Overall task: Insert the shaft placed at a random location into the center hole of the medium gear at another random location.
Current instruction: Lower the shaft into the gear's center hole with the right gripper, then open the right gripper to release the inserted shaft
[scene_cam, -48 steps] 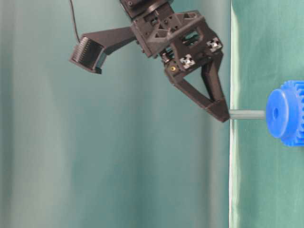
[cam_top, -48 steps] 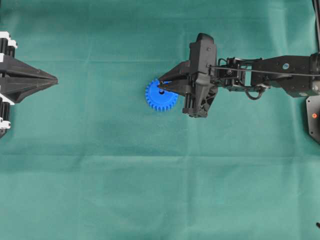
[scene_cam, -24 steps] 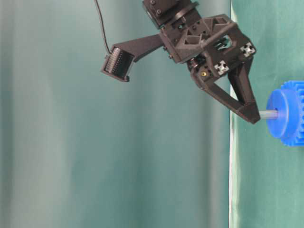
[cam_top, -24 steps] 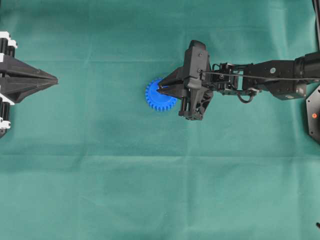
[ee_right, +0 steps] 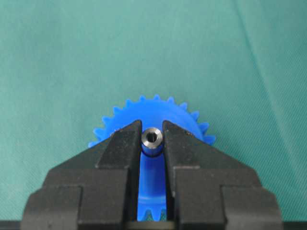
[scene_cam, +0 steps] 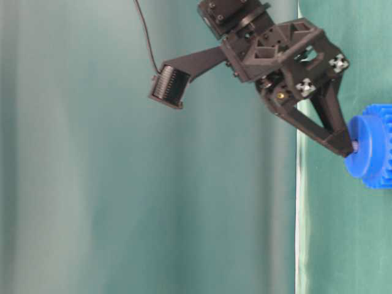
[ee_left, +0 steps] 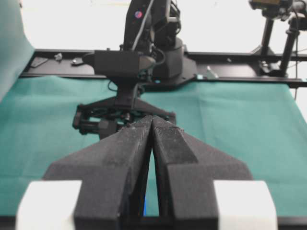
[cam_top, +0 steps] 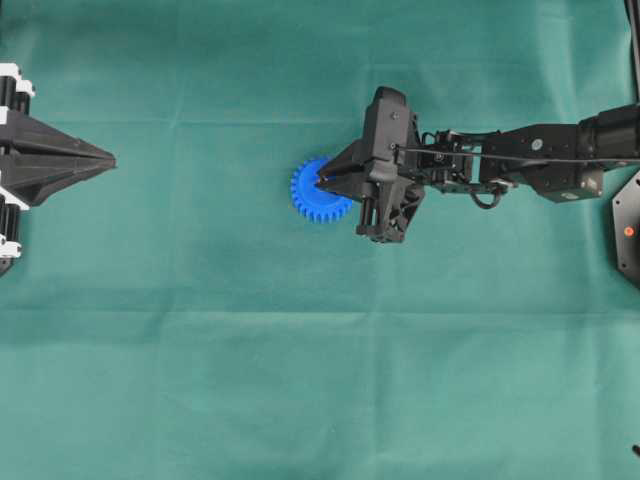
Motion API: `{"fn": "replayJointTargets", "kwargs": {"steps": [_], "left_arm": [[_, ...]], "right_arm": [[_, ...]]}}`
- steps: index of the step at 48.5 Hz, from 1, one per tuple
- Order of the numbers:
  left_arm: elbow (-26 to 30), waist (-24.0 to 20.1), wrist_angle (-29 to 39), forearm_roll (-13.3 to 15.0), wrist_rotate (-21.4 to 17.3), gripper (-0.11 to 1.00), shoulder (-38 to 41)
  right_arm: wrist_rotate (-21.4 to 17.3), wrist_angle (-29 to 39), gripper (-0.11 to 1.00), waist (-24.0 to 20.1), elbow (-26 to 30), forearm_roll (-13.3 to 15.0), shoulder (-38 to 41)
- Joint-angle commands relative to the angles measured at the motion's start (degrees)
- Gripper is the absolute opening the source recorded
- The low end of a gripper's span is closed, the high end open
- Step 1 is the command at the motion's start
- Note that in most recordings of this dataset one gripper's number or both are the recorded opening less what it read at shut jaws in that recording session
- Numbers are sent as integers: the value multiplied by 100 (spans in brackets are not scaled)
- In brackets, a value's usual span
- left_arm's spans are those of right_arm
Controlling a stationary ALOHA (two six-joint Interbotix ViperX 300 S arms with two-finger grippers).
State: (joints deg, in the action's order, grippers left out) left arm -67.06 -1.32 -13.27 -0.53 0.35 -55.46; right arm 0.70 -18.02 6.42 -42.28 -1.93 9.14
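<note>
The blue medium gear (cam_top: 318,196) lies flat on the green cloth, just behind the middle. My right gripper (cam_top: 320,183) is over its hub, shut on the shaft (ee_right: 152,138). The shaft stands upright in the gear (ee_right: 154,111), with only its silvery top end showing between the fingertips. In the table-level view the gripper (scene_cam: 349,147) touches the gear's hub (scene_cam: 367,147) and almost none of the shaft (scene_cam: 354,146) shows. The center hole is hidden by the shaft. My left gripper (cam_top: 110,160) is shut and empty at the far left edge; it also shows in the left wrist view (ee_left: 152,120).
The green cloth (cam_top: 300,380) covers the whole table. The right arm (cam_top: 520,160) stretches in from the right edge. A black mount (cam_top: 628,225) sits at the right border.
My right gripper has moved down toward the gear with the shaft. The shaft, mostly exposed a second ago, has slid into the gear's hub until only its top end shows.
</note>
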Motion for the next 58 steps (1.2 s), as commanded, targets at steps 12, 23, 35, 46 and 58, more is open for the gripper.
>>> {"fn": "replayJointTargets", "kwargs": {"steps": [12,23,35,46,58], "left_arm": [[123,-9,-18,-9,0,0,18],[123,-9,-18,-9,0,0,18],[123,-9,-9,-18,0,0,26],[132,-9,18,-18,9,0,26],[123,-9,18,-9,9,0,18]], "right_arm": [[-97,-62,13,-9,97,-18,-53],[-97,-53,13,-18,105,-18,-44],[-97,-53,14,-9,123,-18,-44],[-105,-70,45,-9,141,-18,-53],[-105,-44,83,-26,220,-26,-88]]}}
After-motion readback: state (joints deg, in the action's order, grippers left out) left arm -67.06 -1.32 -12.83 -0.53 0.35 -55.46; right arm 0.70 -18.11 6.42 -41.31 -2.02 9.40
